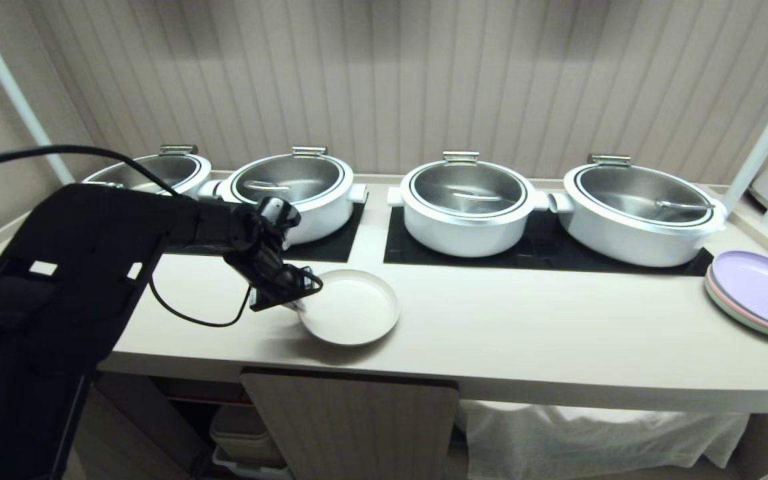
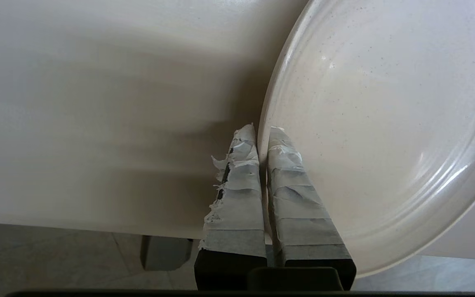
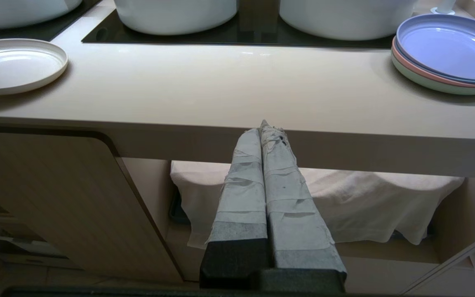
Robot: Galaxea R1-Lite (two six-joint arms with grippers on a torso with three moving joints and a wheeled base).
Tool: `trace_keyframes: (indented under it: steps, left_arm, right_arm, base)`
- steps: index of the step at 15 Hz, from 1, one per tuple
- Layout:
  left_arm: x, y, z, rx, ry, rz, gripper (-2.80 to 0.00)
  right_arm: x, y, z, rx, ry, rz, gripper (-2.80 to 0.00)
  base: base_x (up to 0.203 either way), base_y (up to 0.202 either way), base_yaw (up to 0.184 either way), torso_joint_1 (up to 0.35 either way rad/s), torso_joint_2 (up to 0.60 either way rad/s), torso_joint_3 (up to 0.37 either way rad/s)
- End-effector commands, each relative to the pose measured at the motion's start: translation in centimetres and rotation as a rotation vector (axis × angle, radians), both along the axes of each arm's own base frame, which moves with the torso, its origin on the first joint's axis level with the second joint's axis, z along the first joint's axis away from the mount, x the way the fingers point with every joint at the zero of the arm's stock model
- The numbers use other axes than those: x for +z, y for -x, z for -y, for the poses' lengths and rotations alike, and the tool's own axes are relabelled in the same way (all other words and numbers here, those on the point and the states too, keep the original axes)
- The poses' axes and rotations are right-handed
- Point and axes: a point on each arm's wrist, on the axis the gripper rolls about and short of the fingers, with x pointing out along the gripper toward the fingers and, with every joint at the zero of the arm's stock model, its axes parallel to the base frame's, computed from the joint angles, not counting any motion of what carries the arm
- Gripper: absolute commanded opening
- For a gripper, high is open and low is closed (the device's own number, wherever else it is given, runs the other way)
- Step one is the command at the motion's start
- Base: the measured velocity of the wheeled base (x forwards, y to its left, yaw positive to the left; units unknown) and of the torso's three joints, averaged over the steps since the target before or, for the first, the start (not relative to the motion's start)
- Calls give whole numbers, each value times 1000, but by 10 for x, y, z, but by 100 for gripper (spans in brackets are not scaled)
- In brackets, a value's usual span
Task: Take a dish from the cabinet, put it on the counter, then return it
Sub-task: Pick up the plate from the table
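The cream dish (image 1: pixel 349 308) is on the cream-white counter (image 1: pixel 524 333), near its front edge and left of centre. My left gripper (image 1: pixel 296 304) comes in from the left and is shut on the dish's left rim. In the left wrist view the taped fingers (image 2: pixel 237 185) straddle the rim of the dish (image 2: pixel 377 123), one outside and one inside. Whether the dish rests flat or is slightly raised I cannot tell. My right gripper (image 3: pixel 264 128) is shut on nothing, parked below the counter's front edge. A fluted cabinet door (image 1: pixel 351 420) stands under the dish.
Several white pots with steel lids (image 1: pixel 467 207) stand on black panels along the back. Stacked lilac and pastel plates (image 1: pixel 761 293) sit at the counter's right end. A white cloth (image 3: pixel 344 194) hangs in the open bay below. Storage boxes (image 1: pixel 244 433) lie at the lower left.
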Motion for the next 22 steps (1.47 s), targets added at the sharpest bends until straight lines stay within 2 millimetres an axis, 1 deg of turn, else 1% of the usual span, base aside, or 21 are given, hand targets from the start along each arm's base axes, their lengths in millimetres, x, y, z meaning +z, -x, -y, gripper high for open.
trace_keyframes:
  steps: [1,8,9,10,12,15,19,22]
  left_arm:
    - [13,4,0,24,32,15,-280]
    - [47,21,-9,99,136,-15,-280]
    - [51,24,-10,100,137,-24,-280]
    - [51,30,-11,100,136,-42,-280]
    - [53,47,-14,88,141,-72,-280]
    - [61,77,-20,78,151,-73,-280]
    - [72,123,-31,28,138,-42,-280]
    - [79,157,-42,22,142,-33,-280]
  right_arm:
    - [0,0,0,0,0,-2,-280]
    - [0,0,0,-1,0,-1,-280]
    - [0,0,0,1,-1,0,-280]
    - [0,0,0,1,0,0,-280]
    - [0,0,0,0,0,0,-280]
    - [0,0,0,1,0,0,-280]
    - [0,0,0,-1,-1,0,-280]
    - [0,0,0,1,-1,1,-280]
  base:
    - [0,0,0,0,0,0]
    - [0,0,0,0,0,0]
    - [0,0,0,0,0,0]
    - [0,0,0,0,0,0]
    - [0,0,0,0,0,0]
    - [0,0,0,0,0,0]
    - [0,0,0,0,0,0]
    - [0,0,0,0,0,0]
